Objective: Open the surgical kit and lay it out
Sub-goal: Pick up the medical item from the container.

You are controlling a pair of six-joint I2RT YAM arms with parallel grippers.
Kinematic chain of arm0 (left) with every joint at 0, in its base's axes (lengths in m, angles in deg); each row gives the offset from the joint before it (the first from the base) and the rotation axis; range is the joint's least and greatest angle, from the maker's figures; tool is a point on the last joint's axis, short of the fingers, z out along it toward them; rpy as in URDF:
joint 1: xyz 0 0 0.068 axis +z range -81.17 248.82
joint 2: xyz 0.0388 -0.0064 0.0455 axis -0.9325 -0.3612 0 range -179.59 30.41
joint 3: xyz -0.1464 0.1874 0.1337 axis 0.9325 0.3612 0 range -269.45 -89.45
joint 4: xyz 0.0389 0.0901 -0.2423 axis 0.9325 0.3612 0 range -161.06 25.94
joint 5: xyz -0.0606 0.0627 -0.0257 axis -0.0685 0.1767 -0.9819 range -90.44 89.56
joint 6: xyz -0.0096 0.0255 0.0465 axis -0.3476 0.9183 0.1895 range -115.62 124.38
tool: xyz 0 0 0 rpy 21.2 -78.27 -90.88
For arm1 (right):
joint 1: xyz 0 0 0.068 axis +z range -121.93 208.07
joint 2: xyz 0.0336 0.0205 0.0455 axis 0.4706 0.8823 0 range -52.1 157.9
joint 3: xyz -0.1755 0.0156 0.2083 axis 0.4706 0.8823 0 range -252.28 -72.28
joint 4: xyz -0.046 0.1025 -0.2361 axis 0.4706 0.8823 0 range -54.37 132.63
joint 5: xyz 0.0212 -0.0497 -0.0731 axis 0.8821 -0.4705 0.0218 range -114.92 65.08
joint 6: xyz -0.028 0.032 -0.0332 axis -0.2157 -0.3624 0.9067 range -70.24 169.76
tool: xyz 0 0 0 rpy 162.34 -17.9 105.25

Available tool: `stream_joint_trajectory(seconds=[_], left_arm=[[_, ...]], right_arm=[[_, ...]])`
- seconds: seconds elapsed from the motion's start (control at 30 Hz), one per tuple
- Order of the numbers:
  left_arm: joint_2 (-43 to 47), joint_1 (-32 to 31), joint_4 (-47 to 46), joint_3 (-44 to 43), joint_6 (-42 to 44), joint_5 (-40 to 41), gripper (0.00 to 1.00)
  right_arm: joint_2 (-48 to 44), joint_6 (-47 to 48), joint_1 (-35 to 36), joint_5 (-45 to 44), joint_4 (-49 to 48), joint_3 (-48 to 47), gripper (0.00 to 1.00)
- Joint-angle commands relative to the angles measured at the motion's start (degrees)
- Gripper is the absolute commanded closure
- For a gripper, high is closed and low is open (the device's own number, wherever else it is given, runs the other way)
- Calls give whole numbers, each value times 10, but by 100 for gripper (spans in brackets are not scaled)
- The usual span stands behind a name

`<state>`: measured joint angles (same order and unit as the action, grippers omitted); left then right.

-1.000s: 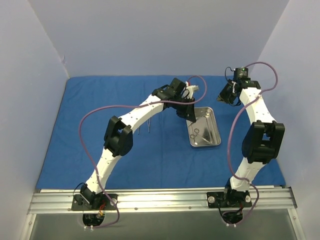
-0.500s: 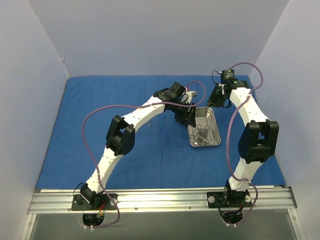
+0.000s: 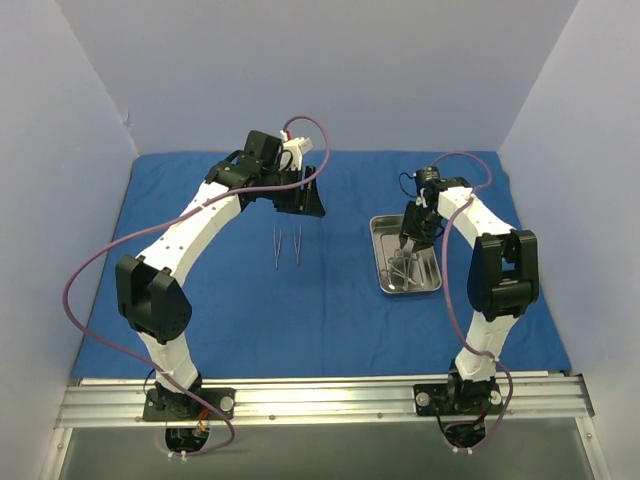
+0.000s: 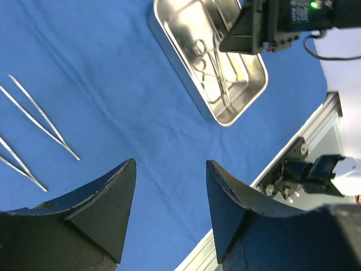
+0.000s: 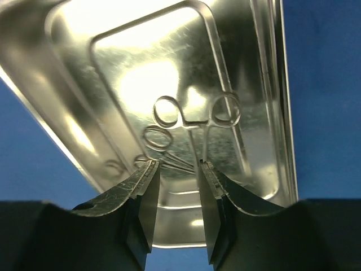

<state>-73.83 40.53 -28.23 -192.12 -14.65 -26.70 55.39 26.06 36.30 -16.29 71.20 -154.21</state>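
Instruments (image 5: 194,121) beneath right gripper (image 5: 179,165) (in tray (image 5: 141,56))

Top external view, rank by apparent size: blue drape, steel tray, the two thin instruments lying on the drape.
1. blue drape, by far the largest.
2. steel tray.
3. left instrument and right instrument: thin and alike in length, so no ranking between them.

Two slender robot arms, the left arm (image 3: 185,228) and right arm (image 3: 468,212), have white link shells and bulky black joint housings (image 3: 150,300). A purple cable (image 3: 67,295) loops loosely along each. Black bases (image 3: 185,405) show silver screws. The left end effector (image 4: 170,166) and right end effector (image 5: 178,165) have dark, wedge-shaped fingers.
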Motion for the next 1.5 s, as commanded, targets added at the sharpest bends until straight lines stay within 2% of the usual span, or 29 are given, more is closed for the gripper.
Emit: stream_joint_trajectory(seconds=[0.0, 0.27, 0.53, 0.83, 0.93, 1.03, 1.07, 1.23, 1.47], left_arm=[[4, -15, -16, 28, 8, -11, 39], [26, -2, -7, 34, 7, -33, 39], [27, 16, -6, 25, 1, -52, 39], [33, 30, 1, 32, 7, -60, 39], [33, 36, 1, 36, 7, -67, 39], [35, 38, 3, 38, 7, -70, 39], [37, 39, 4, 38, 8, -70, 39], [41, 45, 8, 42, 12, -85, 38], [31, 64, -4, 62, -10, -153, 38]], right_arm=[[-2, 27, 0, -33, 29, 29, 65], [0, 22, 11, -36, 21, 70, 61], [18, 12, 28, -43, 6, 88, 63], [48, 9, 35, -67, -15, 111, 77], [53, 7, 35, -57, -21, 114, 90], [50, 3, 34, -55, -24, 114, 94], [48, 4, 33, -53, -24, 111, 99], [7, 21, 28, -48, 2, 75, 100], [-2, 110, 26, -28, 35, -7, 100]])
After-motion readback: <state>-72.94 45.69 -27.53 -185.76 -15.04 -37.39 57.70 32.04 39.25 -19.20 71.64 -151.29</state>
